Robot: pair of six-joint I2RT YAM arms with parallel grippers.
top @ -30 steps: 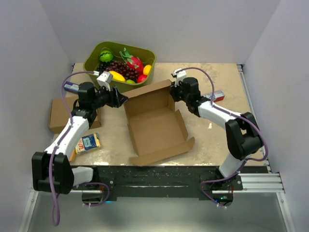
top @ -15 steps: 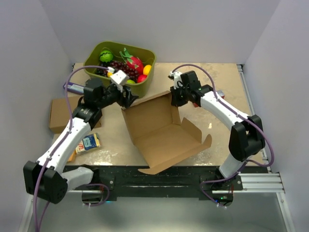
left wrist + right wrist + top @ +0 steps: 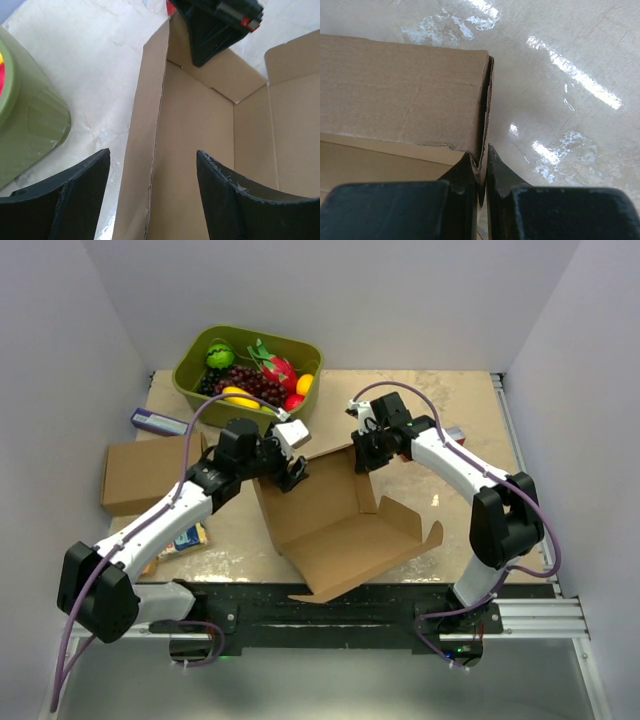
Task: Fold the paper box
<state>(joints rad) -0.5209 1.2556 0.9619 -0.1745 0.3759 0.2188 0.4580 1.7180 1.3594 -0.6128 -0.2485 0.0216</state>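
Since a second ago my left hand (image 3: 292, 472) has swung away from the tub (image 3: 186, 366) and in over the box (image 3: 335, 520), spreading as it came. The box has turned, and its front flap now reaches the near edge of the tabletop (image 3: 450, 400).

It lies open between my two hands. The left hand's wrist view shows its fingers (image 3: 80, 200) spread wide astride the box's left wall, which stands upright between them and seems to touch neither. The right hand (image 3: 482, 156) is pressed together, pinching the top edge of the wall at the far right corner.

I judge the box light and thin: stiff across each panel, willing only at the creases, easily crushed at the edges and apt to slide on this glossy top. I would take it by the wall's upper edge, just inside the left fingers, close gently, and fold along the crease while the right hand anchors the corner.
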